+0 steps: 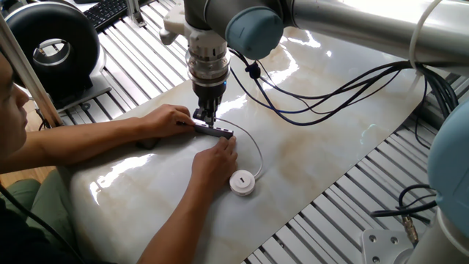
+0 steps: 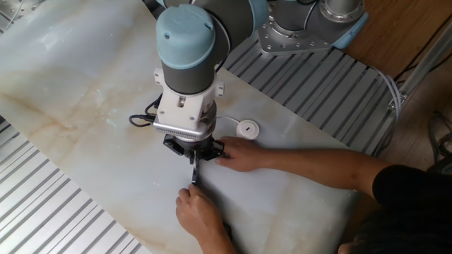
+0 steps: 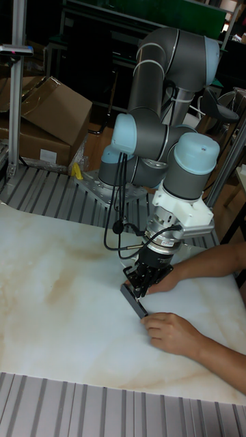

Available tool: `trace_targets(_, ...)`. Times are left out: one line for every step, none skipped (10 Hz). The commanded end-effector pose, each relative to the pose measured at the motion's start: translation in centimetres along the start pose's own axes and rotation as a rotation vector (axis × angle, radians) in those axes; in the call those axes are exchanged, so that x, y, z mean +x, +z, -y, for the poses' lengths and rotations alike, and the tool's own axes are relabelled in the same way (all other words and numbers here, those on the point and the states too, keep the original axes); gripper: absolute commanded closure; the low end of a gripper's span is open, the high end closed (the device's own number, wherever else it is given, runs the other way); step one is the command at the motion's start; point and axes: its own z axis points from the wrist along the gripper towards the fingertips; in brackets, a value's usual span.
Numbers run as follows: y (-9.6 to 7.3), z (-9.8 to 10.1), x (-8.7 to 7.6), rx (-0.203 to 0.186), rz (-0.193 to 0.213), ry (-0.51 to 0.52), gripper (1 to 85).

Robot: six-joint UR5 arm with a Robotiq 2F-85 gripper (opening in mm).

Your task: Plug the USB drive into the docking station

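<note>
A UR5 arm's gripper stands pointed straight down over the docking station, a slim grey bar lying on the marble-patterned table at centre frame. Its fingertips sit pinched close together right at the bar's upper edge, but whether they actually clamp the small plug there cannot be told from any view. Two human hands steady the bar: one hand presses at its left end, the other hand rests just below its right end. The USB drive, a small white round puck, lies on the table near the lower hand, lower right of the bar; its thin white cable arcs up and back toward the gripper. In the tall fixed view the bar lies tilted between gripper and a hand.
</note>
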Motion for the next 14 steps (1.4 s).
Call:
trace_targets(0.0, 0.0, -0.2, -0.013, 0.009, 0.016, 84.3)
trace_targets(0.2, 0.1, -0.4, -0.011, 0.013, 0.013, 84.3)
trace_targets(0.4, 0.2, -0.6, -0.008, 0.016, 0.006, 84.3)
trace_targets(0.3, 0.3, -0.5, -0.003, 0.014, 0.000, 84.3)
trace_targets(-0.1, 0.4, -0.2, 0.002, 0.011, -0.006, 84.3)
trace_targets(-0.4, 0.5, -0.1, 0.005, 0.010, -0.012, 84.3)
trace_targets(-0.6, 0.4, 0.1, 0.002, 0.008, -0.012, 84.3)
trace_targets(-0.7, 0.4, 0.2, 0.001, 0.005, -0.006, 84.3)
trace_targets(-0.6, 0.2, 0.2, -0.001, 0.002, 0.003, 84.3)
trace_targets(-0.6, 0.0, 0.2, -0.001, 0.001, 0.011, 84.3)
trace_targets(-0.6, 0.0, 0.3, -0.002, 0.000, 0.012, 84.3)
trace_targets(-0.6, -0.1, 0.3, -0.003, 0.000, 0.014, 84.3)
trace_targets(-0.5, -0.1, 0.2, -0.004, 0.002, 0.015, 84.3)
trace_targets(-0.5, -0.1, 0.1, -0.003, 0.004, 0.017, 84.3)
